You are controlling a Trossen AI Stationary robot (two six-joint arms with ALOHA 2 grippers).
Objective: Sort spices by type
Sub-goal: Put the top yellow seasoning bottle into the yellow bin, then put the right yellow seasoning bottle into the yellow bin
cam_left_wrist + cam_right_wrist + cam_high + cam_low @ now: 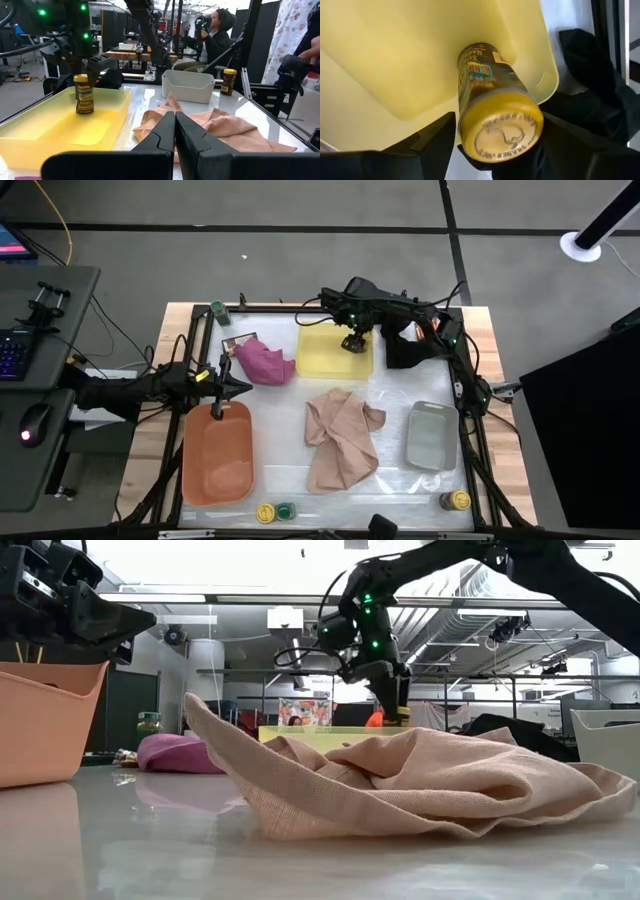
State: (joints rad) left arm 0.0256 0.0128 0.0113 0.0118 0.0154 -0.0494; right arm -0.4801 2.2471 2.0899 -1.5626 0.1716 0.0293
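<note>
right gripper (492, 150) is hovering over the far right of the shallow yellow plastic tray (325, 358), fingers parted either side of the upright yellow-lidded spice jar (492, 107), axis vertical, standing in the tray; contact unclear. left gripper (175, 137), fingers closed and empty, is waiting by the orange tray (215, 455).

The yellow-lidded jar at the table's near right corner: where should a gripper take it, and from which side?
Judging by the high view, the yellow-lidded jar stands upright near the table's edge, no other jar close beside it. Best come straight down and close on the round body just under the lid, fingers set front and back.
</note>
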